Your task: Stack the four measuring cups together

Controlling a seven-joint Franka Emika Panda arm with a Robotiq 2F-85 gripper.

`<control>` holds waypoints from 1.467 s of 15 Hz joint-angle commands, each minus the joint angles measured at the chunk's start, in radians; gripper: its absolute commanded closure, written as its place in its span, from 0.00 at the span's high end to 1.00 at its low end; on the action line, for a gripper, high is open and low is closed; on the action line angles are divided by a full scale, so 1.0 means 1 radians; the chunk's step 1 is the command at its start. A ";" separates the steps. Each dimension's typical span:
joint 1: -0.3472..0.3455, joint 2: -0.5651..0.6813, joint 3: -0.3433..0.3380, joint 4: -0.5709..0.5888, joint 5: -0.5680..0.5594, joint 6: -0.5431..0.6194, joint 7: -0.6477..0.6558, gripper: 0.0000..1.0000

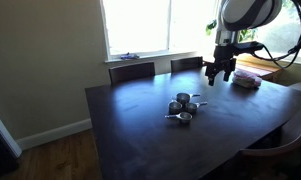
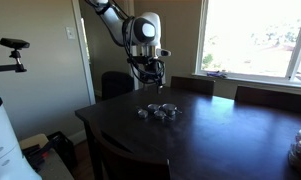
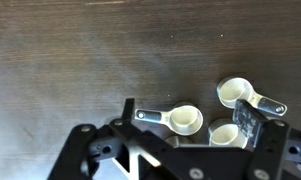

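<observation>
A Franka arm's gripper (image 1: 220, 72) hangs above the dark wooden table (image 1: 120, 135), its jaws spread wide and holding nothing, while the measuring cups (image 1: 184, 107) lie clustered side by side near the table's middle, well away from every edge, four showing in the wrist view.

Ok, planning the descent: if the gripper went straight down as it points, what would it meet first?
Likely bare table beside the measuring cups, though in the wrist view one lies between the jaws of the open gripper. Depth is unclear, so it might meet one of them.
</observation>
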 commanded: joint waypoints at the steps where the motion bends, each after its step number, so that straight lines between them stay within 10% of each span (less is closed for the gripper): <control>1: 0.022 0.136 0.006 0.059 -0.001 0.043 0.026 1.00; 22: 0.147 0.441 -0.043 0.143 -0.008 0.356 0.122 1.00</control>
